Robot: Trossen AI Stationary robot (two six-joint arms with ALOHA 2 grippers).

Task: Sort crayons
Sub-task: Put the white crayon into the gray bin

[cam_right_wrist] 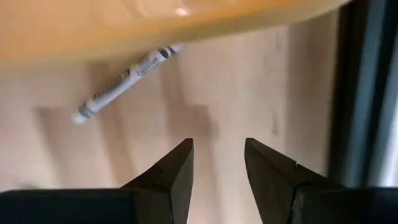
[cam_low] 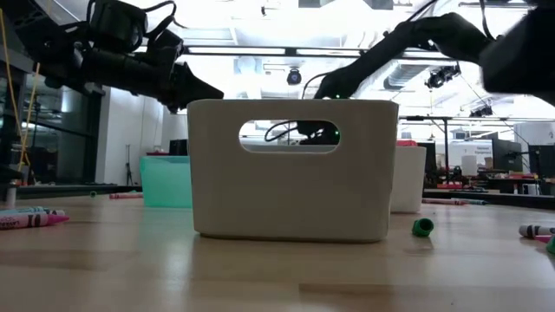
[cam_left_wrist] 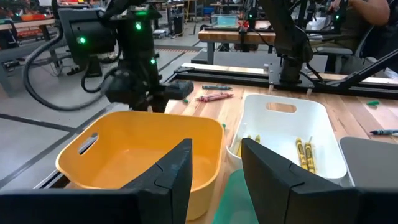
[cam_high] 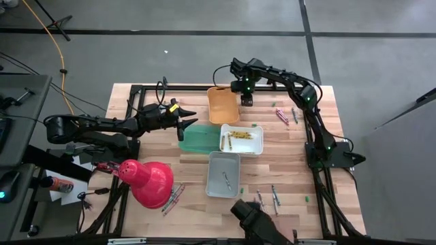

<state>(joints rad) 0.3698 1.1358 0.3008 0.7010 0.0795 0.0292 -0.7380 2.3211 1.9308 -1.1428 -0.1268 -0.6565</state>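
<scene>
Table top (cam_high: 286,163): you have pale wood planks, matt, with visible grain.
Orange bin (cam_left_wrist: 130,152): smooth plastic, slight sheen on your inner walls.
White bin (cam_left_wrist: 292,134): smooth plastic, softly glossy.
Green bin (cam_high: 199,138): translucent plastic.
Grey bin (cam_low: 293,169): matt plastic.
White crayon (cam_right_wrist: 124,83): paper-wrapped, you can see printed lettering.
Fingers (cam_right_wrist: 168,177): dark, matt, hard-looking.

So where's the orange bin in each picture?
High view: the orange bin sits near the table's far edge, just left of the right gripper.
Low view: not visible; the grey bin fills the middle.
Left wrist view: it's the big tub low and left, in front of the left gripper.
Right wrist view: only its blurred edge along the top.
Shared landmark: the right arm next to it.
</scene>
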